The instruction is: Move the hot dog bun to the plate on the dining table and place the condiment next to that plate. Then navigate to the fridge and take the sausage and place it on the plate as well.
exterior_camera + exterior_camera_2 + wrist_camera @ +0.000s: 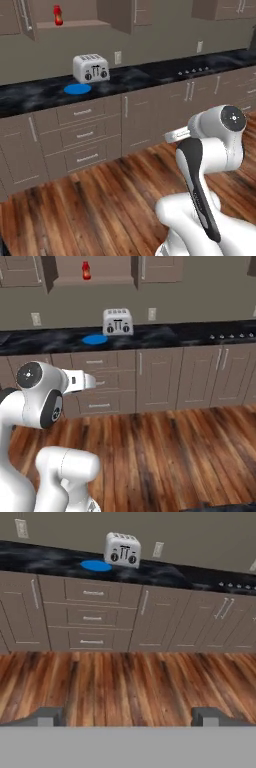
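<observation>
The condiment (58, 15), a small red bottle, stands upright on an open wall shelf above the counter, also seen as the condiment (86, 270) from the right base. My gripper (129, 718) is open, its two dark fingertips (47, 717) far apart with nothing between them. It hangs over the wooden floor, facing the lower cabinets well short of the counter. The hot dog bun, the sausage, the plate on the dining table and the fridge are out of view.
A silver toaster (91, 68) (118, 321) (122, 549) sits on the black counter (30, 95), with a flat blue disc (77, 89) (95, 339) (96, 565) just left of it. A cooktop (195, 71) lies further right. Drawers (92, 618) front the wooden floor (125, 682).
</observation>
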